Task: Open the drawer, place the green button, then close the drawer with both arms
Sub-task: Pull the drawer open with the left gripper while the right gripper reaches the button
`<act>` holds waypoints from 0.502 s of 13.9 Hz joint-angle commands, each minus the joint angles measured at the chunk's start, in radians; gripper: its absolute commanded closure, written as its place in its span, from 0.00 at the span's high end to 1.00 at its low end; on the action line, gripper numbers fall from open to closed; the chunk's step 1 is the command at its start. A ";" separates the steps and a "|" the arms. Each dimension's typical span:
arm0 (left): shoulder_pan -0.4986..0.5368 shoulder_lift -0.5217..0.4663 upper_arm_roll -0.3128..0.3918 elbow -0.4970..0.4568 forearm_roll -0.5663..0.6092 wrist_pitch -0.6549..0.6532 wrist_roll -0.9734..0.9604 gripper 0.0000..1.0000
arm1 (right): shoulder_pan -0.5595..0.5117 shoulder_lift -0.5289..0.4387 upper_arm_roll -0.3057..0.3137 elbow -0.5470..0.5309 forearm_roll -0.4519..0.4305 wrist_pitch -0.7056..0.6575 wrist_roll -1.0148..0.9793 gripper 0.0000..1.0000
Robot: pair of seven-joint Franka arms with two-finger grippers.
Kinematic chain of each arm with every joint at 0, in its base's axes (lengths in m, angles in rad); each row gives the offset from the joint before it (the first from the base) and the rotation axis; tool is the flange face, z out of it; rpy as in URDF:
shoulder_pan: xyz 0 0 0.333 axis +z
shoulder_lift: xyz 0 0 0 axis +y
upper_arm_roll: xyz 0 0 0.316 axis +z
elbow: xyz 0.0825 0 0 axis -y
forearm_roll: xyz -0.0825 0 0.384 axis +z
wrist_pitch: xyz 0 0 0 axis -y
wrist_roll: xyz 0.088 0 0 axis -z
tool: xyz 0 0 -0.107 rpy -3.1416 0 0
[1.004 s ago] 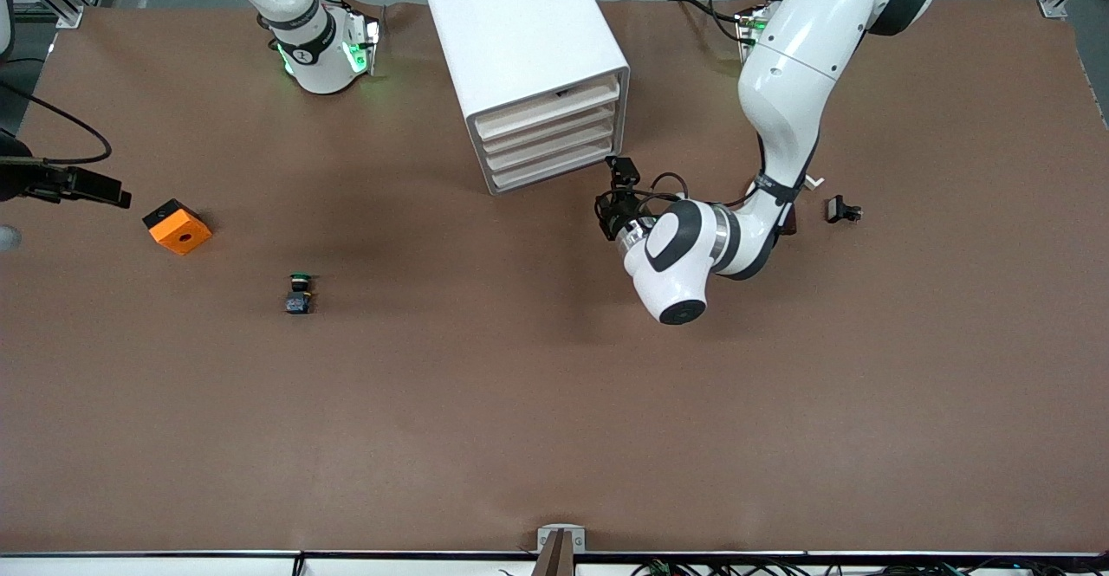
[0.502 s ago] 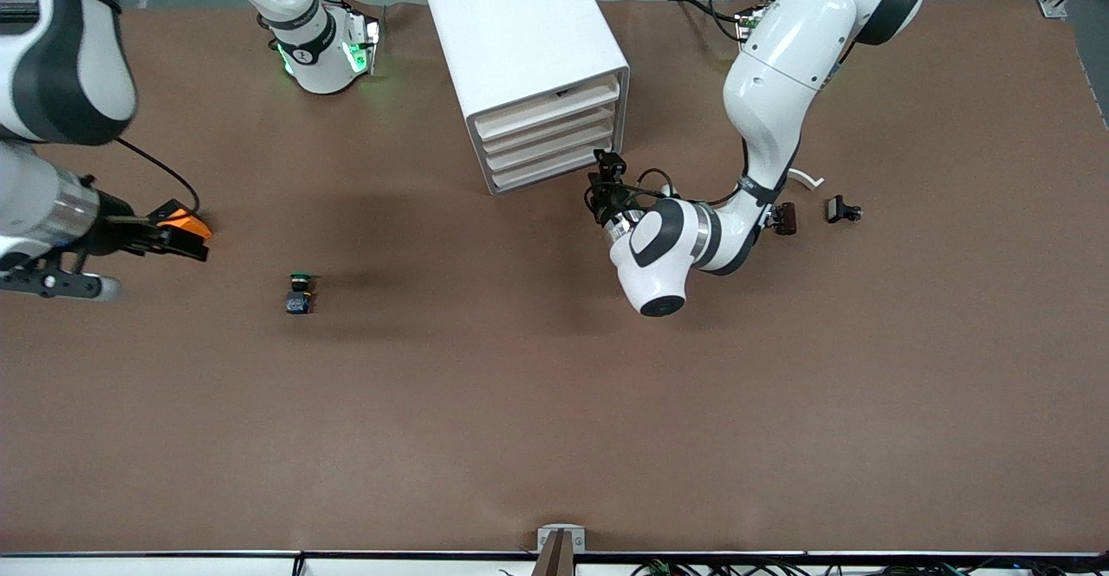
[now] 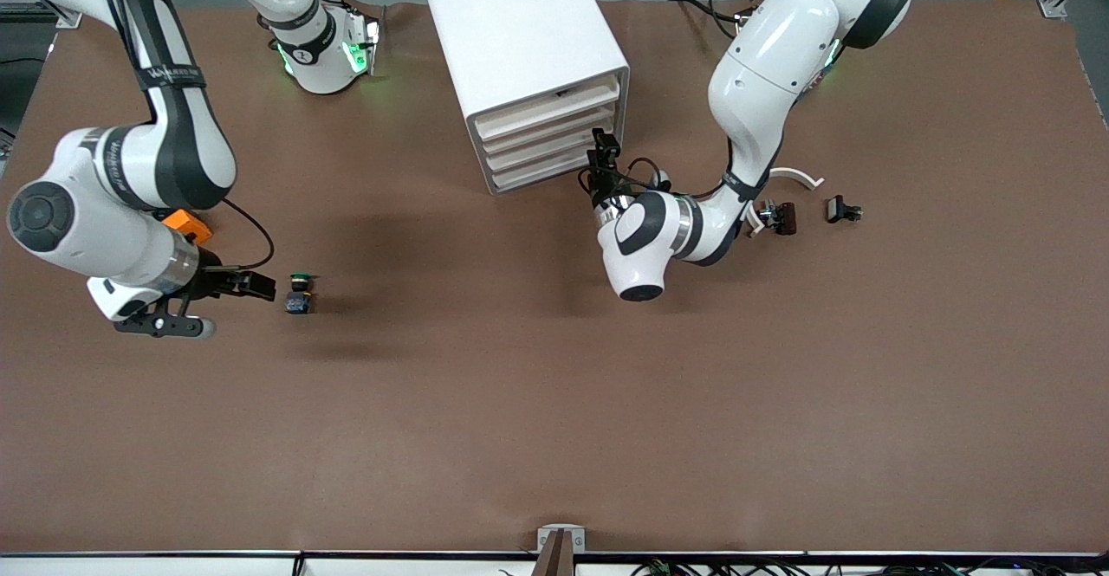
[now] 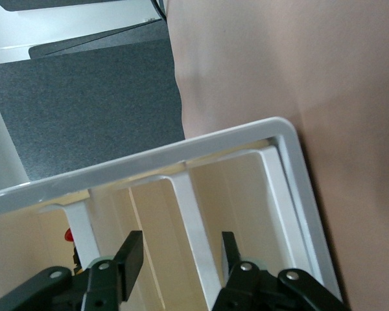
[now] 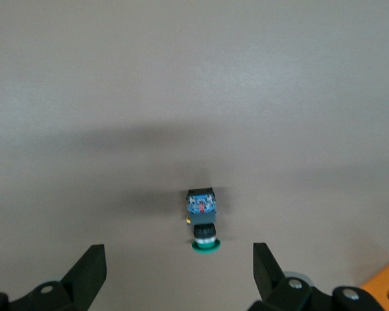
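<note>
Four drawers, one button; right tool wide, left tool half-spread.

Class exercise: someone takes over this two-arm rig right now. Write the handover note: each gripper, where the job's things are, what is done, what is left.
Left gripper: at the cabinet front, fingers part-open astride a drawer lip, no firm grip visible.
Right gripper: open, approaching the button, not holding it.
Button: lying on the table toward the right arm's end, nearer the front camera than the orange cube.
Done: nothing yet, both arms still moving into position.
Left: pull the drawer open, pick the button, place it inside, close.
</note>
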 commanded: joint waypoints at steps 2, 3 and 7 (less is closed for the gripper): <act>-0.018 0.016 0.000 0.003 -0.034 -0.010 -0.016 0.56 | 0.004 0.029 -0.002 -0.093 0.013 0.142 0.012 1.00; -0.018 0.023 0.000 0.005 -0.033 -0.008 -0.016 0.56 | 0.004 0.047 -0.002 -0.110 0.015 0.168 0.012 1.00; -0.019 0.030 0.000 0.005 -0.033 0.002 -0.016 0.56 | -0.003 0.113 -0.002 -0.122 0.015 0.247 -0.002 1.00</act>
